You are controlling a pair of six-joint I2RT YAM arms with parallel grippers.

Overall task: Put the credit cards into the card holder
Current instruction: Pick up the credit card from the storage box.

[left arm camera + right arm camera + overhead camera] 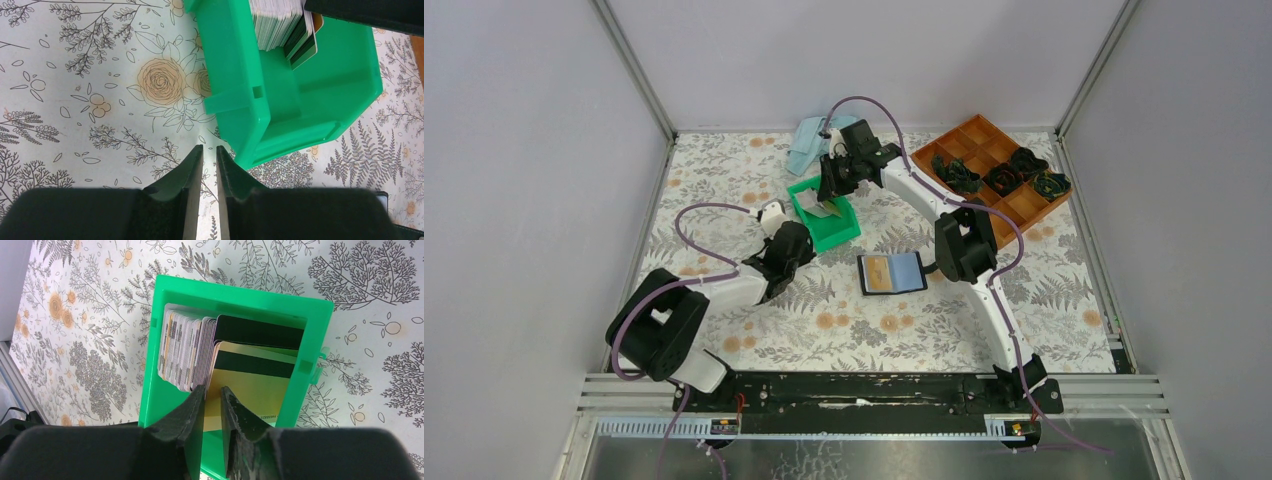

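A green bin [849, 235] holds an upright stack of credit cards [185, 347], with a black card [260, 332] and a gold card [255, 385] leaning in front of it. My right gripper [213, 389] hovers over the bin [240, 287]. Its jaws stand a narrow gap apart at the gold card's left edge and grip nothing. The black card holder [891, 272] lies open on the table with a tan card on its left half. My left gripper [210, 150] is low over the table beside the bin's corner [300, 100]. Its jaws are slightly apart and empty.
A brown compartment tray [994, 170] with dark items stands at the back right. A light blue cloth [809, 140] lies behind the bin. Grey walls close in the floral table on three sides.
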